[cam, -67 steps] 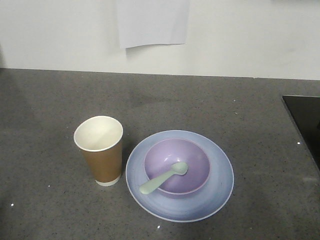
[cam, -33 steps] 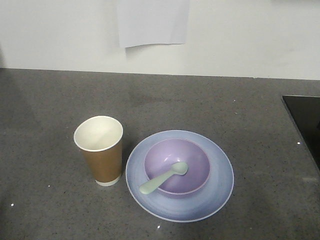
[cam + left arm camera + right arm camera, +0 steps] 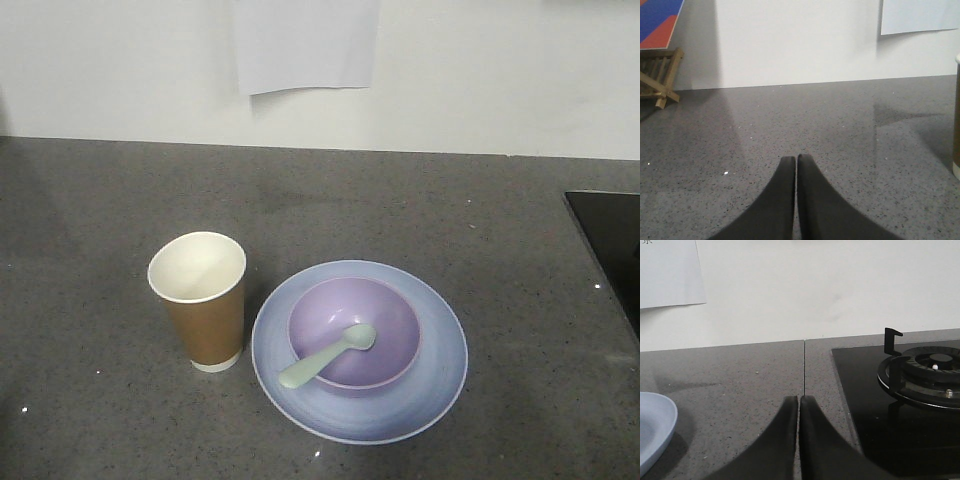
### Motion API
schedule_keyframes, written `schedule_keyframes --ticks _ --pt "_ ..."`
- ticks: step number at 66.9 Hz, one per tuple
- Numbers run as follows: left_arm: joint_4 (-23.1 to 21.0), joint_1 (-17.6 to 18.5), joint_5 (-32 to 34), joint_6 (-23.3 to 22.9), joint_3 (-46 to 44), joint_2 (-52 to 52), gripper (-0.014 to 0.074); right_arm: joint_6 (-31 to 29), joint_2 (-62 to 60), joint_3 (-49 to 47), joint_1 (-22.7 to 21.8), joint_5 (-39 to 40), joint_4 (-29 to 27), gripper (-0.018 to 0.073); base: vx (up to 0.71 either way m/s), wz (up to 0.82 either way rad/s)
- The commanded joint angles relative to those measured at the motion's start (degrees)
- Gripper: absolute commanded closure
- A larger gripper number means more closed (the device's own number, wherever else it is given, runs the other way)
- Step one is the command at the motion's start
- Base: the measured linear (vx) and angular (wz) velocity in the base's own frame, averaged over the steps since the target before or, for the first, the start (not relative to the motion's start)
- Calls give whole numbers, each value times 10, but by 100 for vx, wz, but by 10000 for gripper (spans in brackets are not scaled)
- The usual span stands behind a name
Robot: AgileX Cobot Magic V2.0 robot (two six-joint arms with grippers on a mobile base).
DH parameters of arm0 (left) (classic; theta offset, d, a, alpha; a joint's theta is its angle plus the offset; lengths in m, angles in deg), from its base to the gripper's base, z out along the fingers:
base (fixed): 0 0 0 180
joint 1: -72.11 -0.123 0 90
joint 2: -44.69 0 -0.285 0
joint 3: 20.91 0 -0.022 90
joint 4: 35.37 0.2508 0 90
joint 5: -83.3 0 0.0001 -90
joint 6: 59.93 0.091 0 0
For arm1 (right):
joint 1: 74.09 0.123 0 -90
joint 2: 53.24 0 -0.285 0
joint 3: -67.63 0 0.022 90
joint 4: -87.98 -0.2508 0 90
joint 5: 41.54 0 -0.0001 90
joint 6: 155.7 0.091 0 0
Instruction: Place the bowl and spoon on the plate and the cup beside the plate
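The lavender bowl (image 3: 354,335) is sitting in the middle of the pale blue plate (image 3: 440,375) on the grey speckled countertop (image 3: 450,200). The mint-green spoon (image 3: 328,355) is lying in the bowl, its handle leaning out over the near-left rim. The brown paper cup (image 3: 202,300) is standing upright just beside the plate, to its left in the front view. The left gripper (image 3: 796,162) and the right gripper (image 3: 799,402) are both hovering low with fingers pressed together, holding nothing. A gas burner (image 3: 927,372) is showing near the right one.
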Motion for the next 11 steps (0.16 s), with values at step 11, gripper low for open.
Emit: schedule_keyframes --ticks 11 --pt "0 -1 38 -4 -4 -8 604 -6 -6 2 -4 46 0 562 0 0"
